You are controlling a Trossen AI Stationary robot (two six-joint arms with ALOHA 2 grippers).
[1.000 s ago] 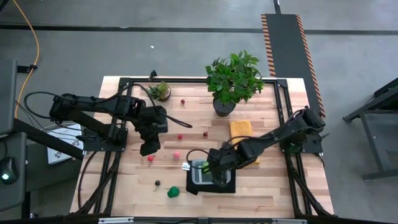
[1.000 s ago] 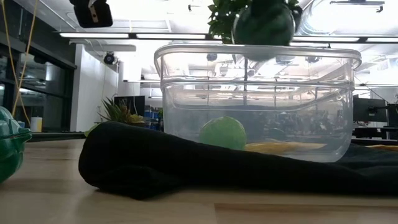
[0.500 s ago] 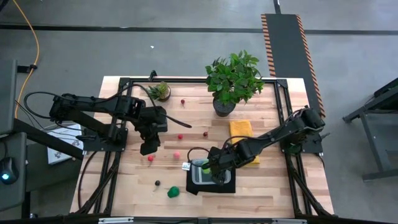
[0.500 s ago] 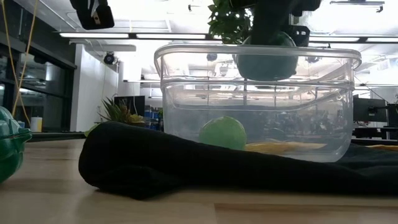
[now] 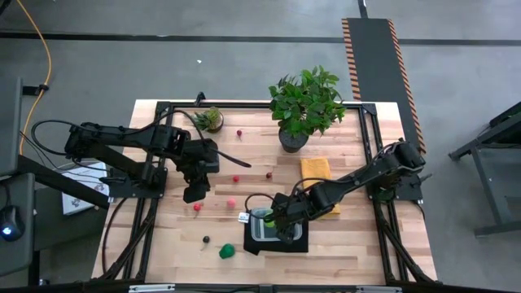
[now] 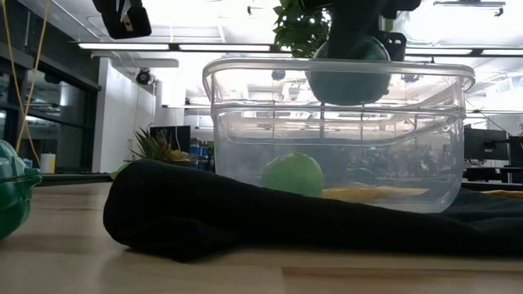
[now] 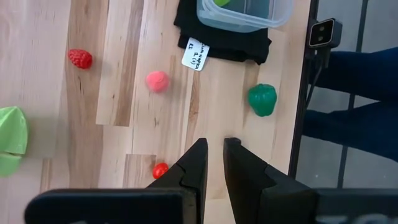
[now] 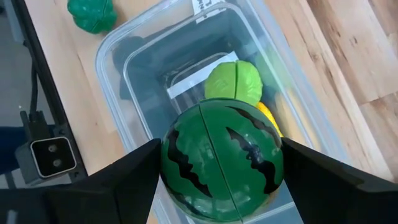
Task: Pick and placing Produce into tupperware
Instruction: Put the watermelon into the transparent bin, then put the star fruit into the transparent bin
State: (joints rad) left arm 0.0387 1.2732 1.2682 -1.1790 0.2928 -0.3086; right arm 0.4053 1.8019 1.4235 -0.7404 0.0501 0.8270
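My right gripper [image 5: 282, 226] hangs over the clear tupperware [image 5: 275, 229], shut on a striped green toy watermelon [image 8: 221, 162]. In the low view the watermelon [image 6: 350, 75] sits at the level of the tupperware's rim [image 6: 245, 72]. A light green piece [image 8: 234, 81] and a yellow piece [image 8: 268, 116] lie on the tupperware's floor. A green pepper [image 5: 227, 251], a dark berry [image 5: 206, 239], and red [image 5: 196, 207] and pink [image 5: 231, 202] pieces lie on the wood. My left gripper [image 5: 195, 194] waits above the table's left half, its fingers nearly together. My right gripper pinches the watermelon between its two fingers [image 8: 134, 180], one on each opposite side [image 8: 171, 158]. It comes from above, pointing down. The watermelon is lifted clear, with its lower half below the tupperware's rim and well above the pieces on the floor.
The tupperware stands on a black mat [image 5: 262, 247] with a white tag [image 5: 242, 216]. A yellow cloth [image 5: 316, 168] lies behind it. A big potted plant [image 5: 306, 102] and a small one [image 5: 210, 119] stand at the far edge. More red pieces [image 5: 236, 178] lie mid-table.
My right gripper has come down with the watermelon, from above the tupperware's rim until its lower half is inside the opening. Most of the drop came early; it has barely moved since. It has stayed shut on the watermelon.
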